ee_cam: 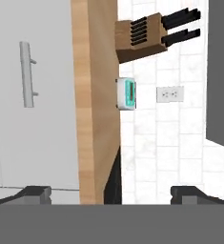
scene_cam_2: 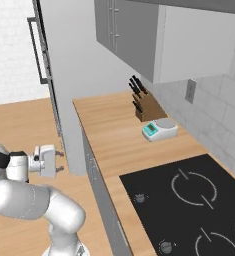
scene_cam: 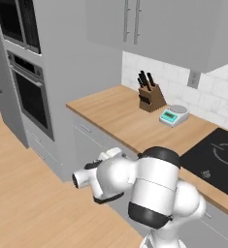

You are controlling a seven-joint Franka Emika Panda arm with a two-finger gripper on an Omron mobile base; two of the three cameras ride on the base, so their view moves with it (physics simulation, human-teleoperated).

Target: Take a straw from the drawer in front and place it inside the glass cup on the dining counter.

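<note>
The drawer (ee_cam: 42,95) is shut, its light grey front and slim silver bar handle (ee_cam: 27,74) facing the hand view, which is rolled sideways. It sits under the wooden worktop; its handle (scene_cam: 86,128) is hidden behind the arm in the left base view. My gripper (scene_cam_2: 61,161) hovers in front of the cabinet fronts, a short way off, pointing at them. It is open, with its fingertips (ee_cam: 35,192) wide apart and nothing between them. The straw is hidden. The glass cup and the dining counter are out of view.
On the wall-side worktop (scene_cam: 120,118) stand a knife block (scene_cam: 151,97) and a small teal-faced scale (scene_cam: 173,115). A black cooktop (scene_cam: 217,157) lies to the right. A tall oven stack (scene_cam: 30,92) rises on the left, over open wooden floor (scene_cam: 33,203).
</note>
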